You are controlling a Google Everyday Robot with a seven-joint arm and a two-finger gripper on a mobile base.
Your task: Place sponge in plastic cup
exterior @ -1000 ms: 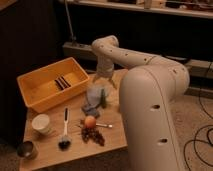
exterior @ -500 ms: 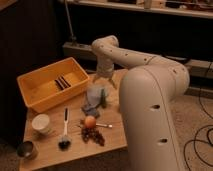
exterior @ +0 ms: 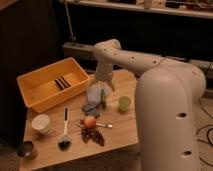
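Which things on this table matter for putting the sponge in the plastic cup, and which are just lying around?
For the job: sponge; plastic cup; pincer, high over the sponge.
Lying about: yellow bin; white cup; metal cup; brush; round orange fruit.

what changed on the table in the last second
The arm's near link swung right, uncovering the plastic cup. The gripper stays high over the sponge, jaws open, nothing taken. Yellow bin, white cup and brush unchanged.
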